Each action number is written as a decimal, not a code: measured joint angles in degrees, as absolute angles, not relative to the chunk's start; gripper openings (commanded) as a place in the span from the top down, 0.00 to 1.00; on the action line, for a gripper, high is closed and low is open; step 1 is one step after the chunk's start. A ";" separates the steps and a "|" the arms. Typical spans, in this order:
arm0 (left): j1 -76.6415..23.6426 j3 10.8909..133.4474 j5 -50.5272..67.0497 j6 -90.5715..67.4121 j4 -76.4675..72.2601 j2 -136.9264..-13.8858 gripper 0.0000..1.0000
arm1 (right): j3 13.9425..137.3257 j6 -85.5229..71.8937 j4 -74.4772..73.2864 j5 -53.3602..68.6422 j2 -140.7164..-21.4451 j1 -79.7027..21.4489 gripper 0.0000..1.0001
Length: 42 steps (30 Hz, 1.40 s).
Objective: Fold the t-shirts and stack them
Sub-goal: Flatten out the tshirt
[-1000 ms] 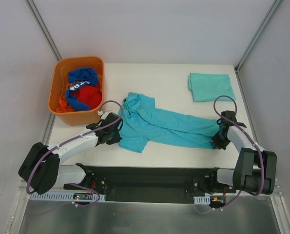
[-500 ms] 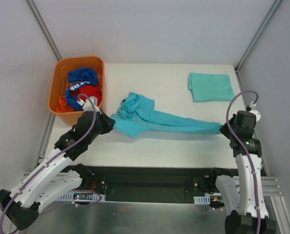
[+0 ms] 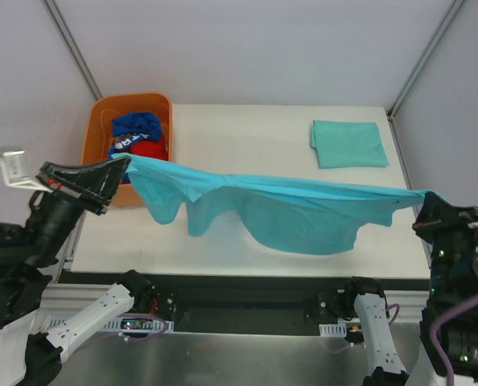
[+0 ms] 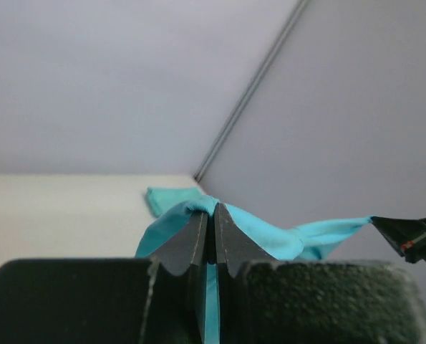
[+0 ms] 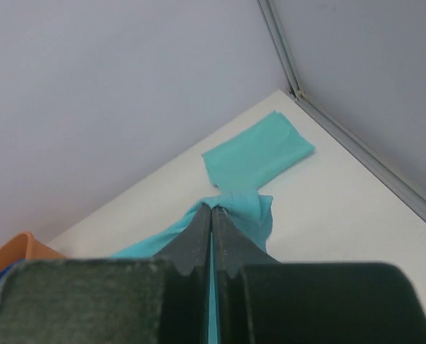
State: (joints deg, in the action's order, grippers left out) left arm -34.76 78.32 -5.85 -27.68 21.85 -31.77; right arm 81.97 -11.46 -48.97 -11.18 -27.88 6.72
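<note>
A teal t-shirt (image 3: 287,211) hangs stretched in the air between my two grippers, high above the table, sagging in the middle. My left gripper (image 3: 124,161) is shut on its left end; the wrist view shows teal cloth (image 4: 263,233) pinched between the jaws of that gripper (image 4: 208,208). My right gripper (image 3: 423,197) is shut on its right end, with cloth (image 5: 245,208) bunched at the fingertips of that gripper (image 5: 211,209). A second teal t-shirt (image 3: 347,143) lies folded at the table's back right; it also shows in the right wrist view (image 5: 259,154).
An orange bin (image 3: 102,121) at the back left of the table holds a royal-blue garment with white lettering (image 3: 136,130) and a red garment (image 3: 149,149). Grey walls enclose the white table (image 3: 247,133) on three sides.
Both arms have risen high and spread apart, lifting the teal t-shirt off the table. It went from a crumpled strip on the surface to a taut span in the air.
</note>
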 measured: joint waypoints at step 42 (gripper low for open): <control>-25.15 103.20 -12.10 -11.73 26.09 -117.67 0.01 | 75.77 -4.19 -33.04 -9.74 -95.24 6.20 0.02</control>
